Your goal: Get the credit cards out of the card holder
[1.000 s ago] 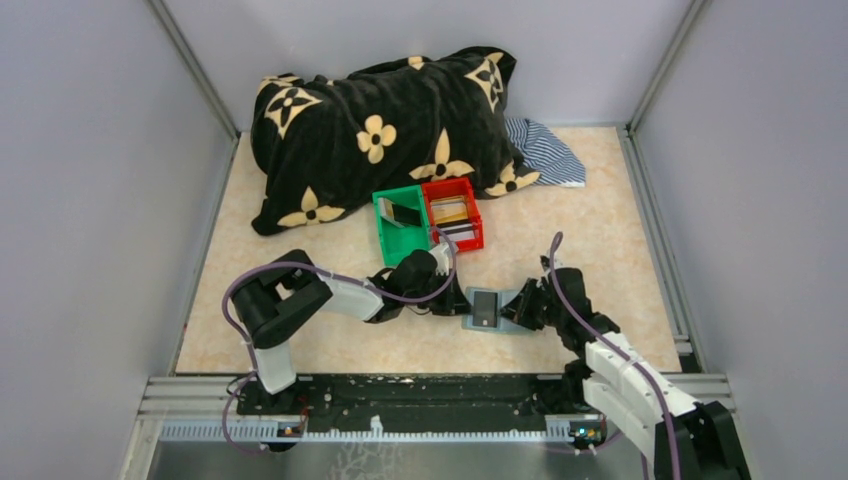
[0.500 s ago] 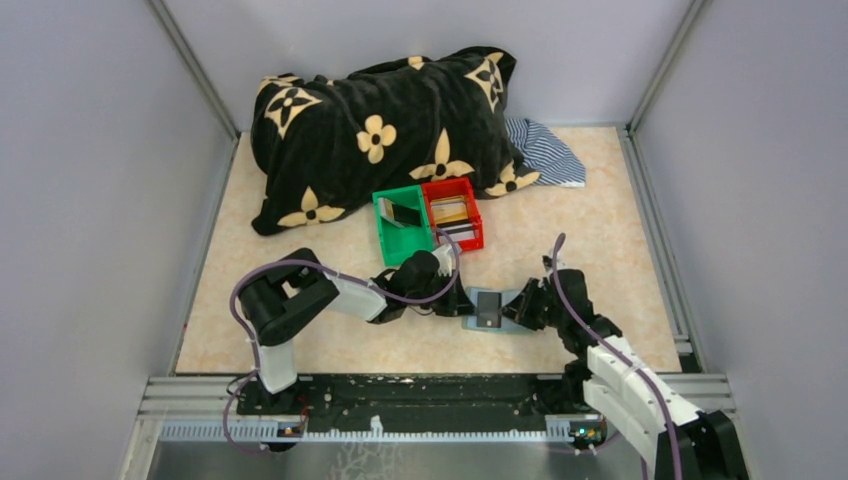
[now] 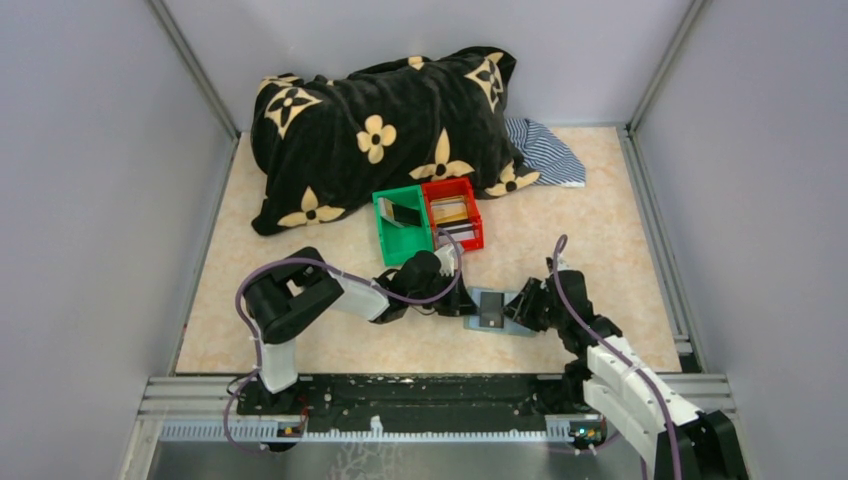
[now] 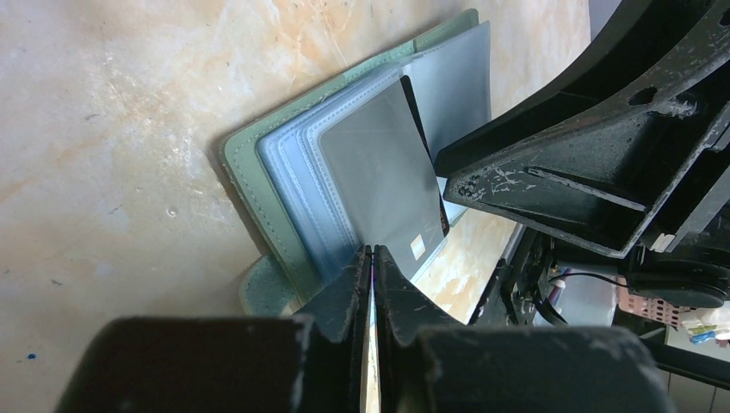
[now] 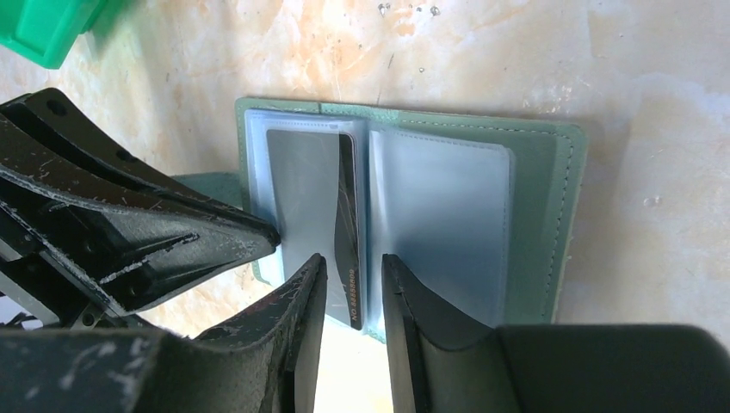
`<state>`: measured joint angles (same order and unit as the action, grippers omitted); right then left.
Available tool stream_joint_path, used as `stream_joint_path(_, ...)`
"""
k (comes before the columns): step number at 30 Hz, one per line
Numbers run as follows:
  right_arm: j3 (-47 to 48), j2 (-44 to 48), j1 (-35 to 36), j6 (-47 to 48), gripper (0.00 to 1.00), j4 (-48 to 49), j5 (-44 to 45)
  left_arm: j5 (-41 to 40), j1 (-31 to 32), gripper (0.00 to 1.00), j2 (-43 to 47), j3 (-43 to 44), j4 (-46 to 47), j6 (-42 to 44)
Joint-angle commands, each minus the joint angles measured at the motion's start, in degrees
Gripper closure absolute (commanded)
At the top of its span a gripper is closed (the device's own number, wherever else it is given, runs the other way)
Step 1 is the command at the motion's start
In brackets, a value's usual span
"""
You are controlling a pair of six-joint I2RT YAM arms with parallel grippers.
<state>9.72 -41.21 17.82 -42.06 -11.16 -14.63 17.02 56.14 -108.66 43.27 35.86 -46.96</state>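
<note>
From my screen the overhead view is bright and even, lit softly from above. The arms throw only faint, diffuse shadows on the table (image 3: 620, 220), the black blanket (image 3: 380, 130) swallows its own folds, and the walls take a cool lilac tint. On the left wrist feed the card holder (image 4: 267, 189) is sharp, but glare washes the card (image 4: 379, 172) in it to flat grey, and the left gripper (image 4: 372, 254), close to the lens, goes soft. On the right wrist feed I get sheen on the clear pockets, a soft shadow beside the holder, a blurred green bin (image 5: 43, 26) corner and a fuzzy right gripper (image 5: 353, 262).
</note>
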Motion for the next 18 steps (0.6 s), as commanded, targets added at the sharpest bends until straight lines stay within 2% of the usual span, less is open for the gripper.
stream_joint_path(1, -1.4, -0.1, -0.2, 1.5, 0.69, 2.6, 0.1, -0.3, 0.4, 0.91, -2.6, -0.1, -3.3, 0.6)
stream_joint_path(7, -4.8, -5.5, -0.2, 1.4, 0.69, 11.2, -4.7, 0.0, 0.4, 0.91, -2.6, -0.1, -3.4, 0.8)
stream_joint_path(13, -4.5, -7.6, -0.3, 1.4, 0.69, 12.4, -5.7, -0.1, 0.4, 0.91, -2.1, 0.1, -4.0, 1.0)
stream_joint_path(15, -4.6, -7.3, -0.3, 1.5, 0.79, 12.5, -6.0, -0.3, 0.4, 0.91, -2.0, 0.2, -4.3, 1.0)
stream_joint_path(18, -4.7, -6.4, -0.3, 1.5, 0.88, 12.2, -6.3, -0.2, 0.4, 0.91, -2.1, 0.3, -4.3, 0.8)
